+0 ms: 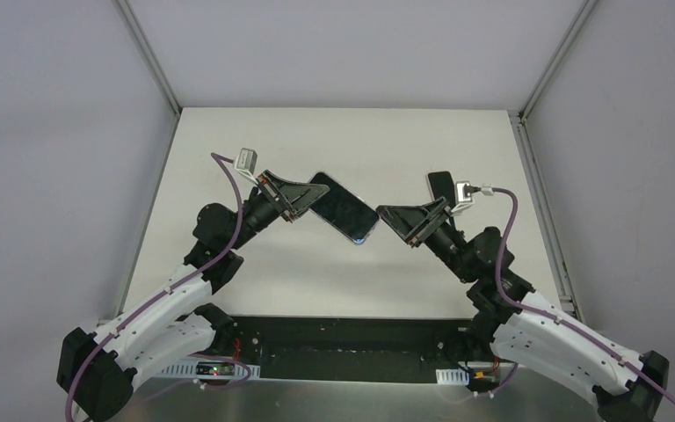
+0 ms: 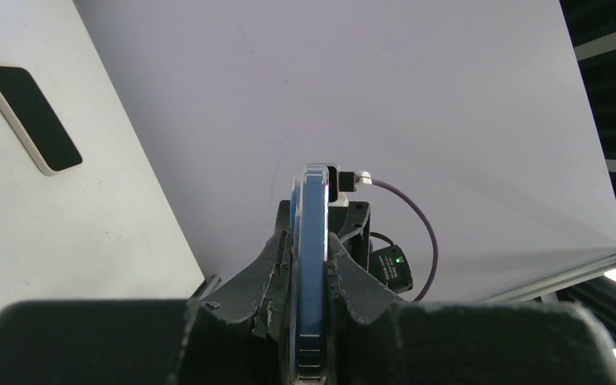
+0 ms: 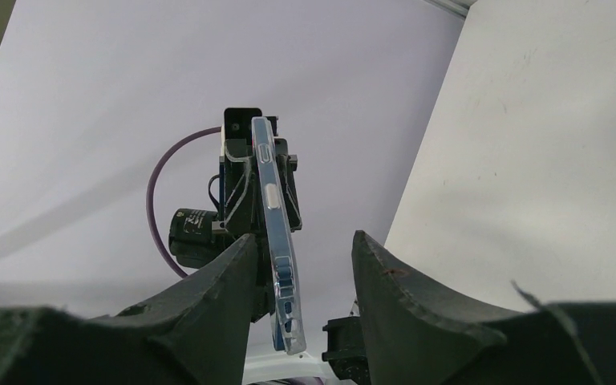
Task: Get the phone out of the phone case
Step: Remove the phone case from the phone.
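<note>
A dark blue phone in a clear case (image 1: 344, 207) is held in the air over the middle of the table, tilted. My left gripper (image 1: 303, 200) is shut on its left end; in the left wrist view the phone's edge (image 2: 313, 208) stands upright between the closed fingers (image 2: 273, 269). My right gripper (image 1: 393, 216) is open at the phone's right end. In the right wrist view the cased edge (image 3: 277, 241) lies between the open fingers, close to the left finger (image 3: 224, 273), and I cannot tell if it touches it.
A second phone with a pale rim and black screen (image 2: 28, 116) lies flat on the white table (image 1: 255, 132); in the top view it (image 1: 439, 182) is partly hidden behind my right wrist camera. Grey walls enclose the table on three sides.
</note>
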